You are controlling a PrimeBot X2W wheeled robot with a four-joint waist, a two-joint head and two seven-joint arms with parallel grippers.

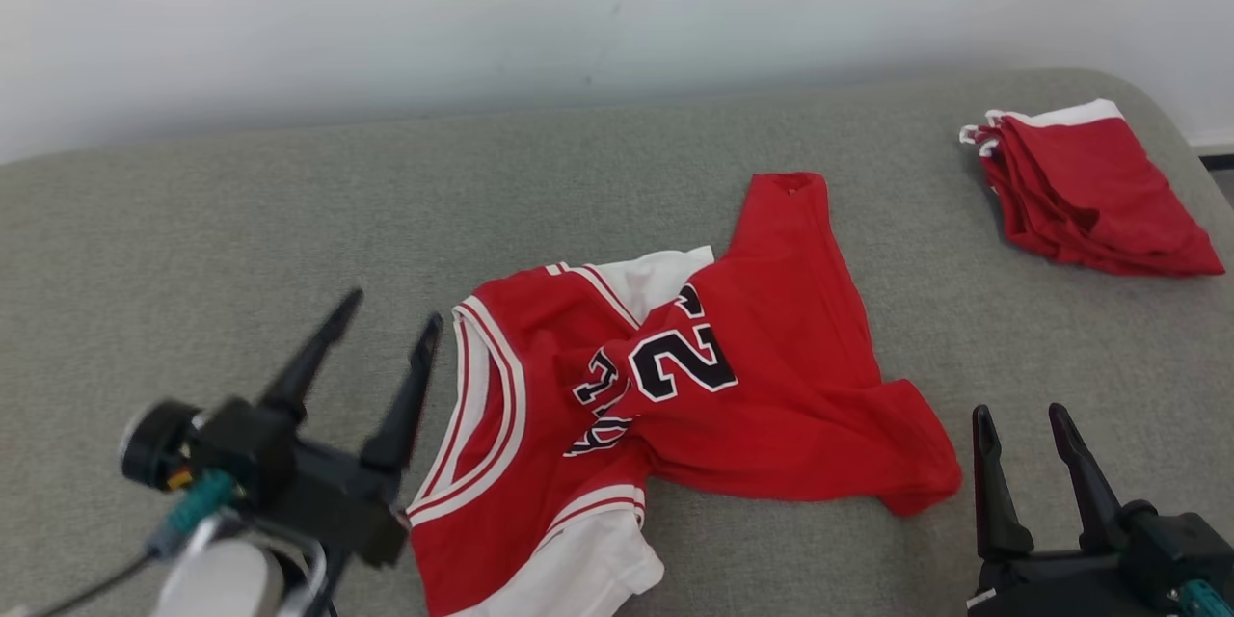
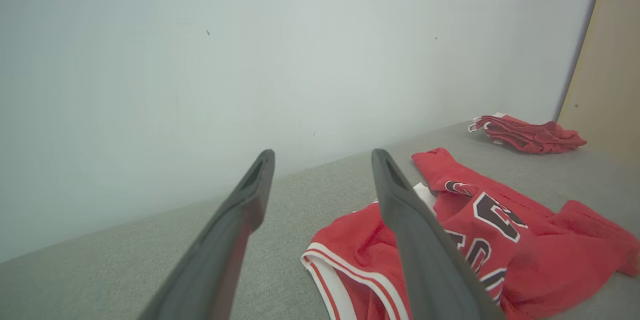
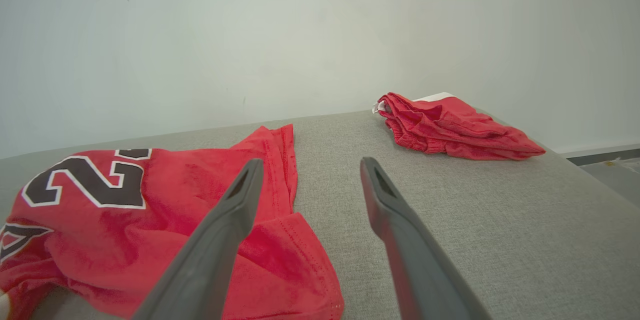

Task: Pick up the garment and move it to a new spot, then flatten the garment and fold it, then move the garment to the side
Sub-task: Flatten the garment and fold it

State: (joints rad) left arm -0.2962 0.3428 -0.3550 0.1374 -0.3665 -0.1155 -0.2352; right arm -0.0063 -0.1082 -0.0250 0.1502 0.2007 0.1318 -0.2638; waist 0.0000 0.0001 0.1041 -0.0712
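Observation:
The garment (image 1: 675,386) is a red jersey with white trim and black numbers. It lies crumpled in a loose heap on the grey padded surface (image 1: 289,231), and shows too in the left wrist view (image 2: 500,230) and the right wrist view (image 3: 150,210). My left gripper (image 1: 386,308) hovers open just left of the jersey's white-trimmed edge, nothing between its fingers (image 2: 240,220). Open and empty, my right gripper (image 1: 1022,415) sits at the lower right, a little right of the jersey's red corner.
A folded stack of red cloth with white trim (image 1: 1089,188) lies at the surface's far right corner, also in the left wrist view (image 2: 525,132) and the right wrist view (image 3: 450,127). A pale wall (image 1: 578,0) runs behind the surface. The surface's right edge drops to the floor (image 3: 615,170).

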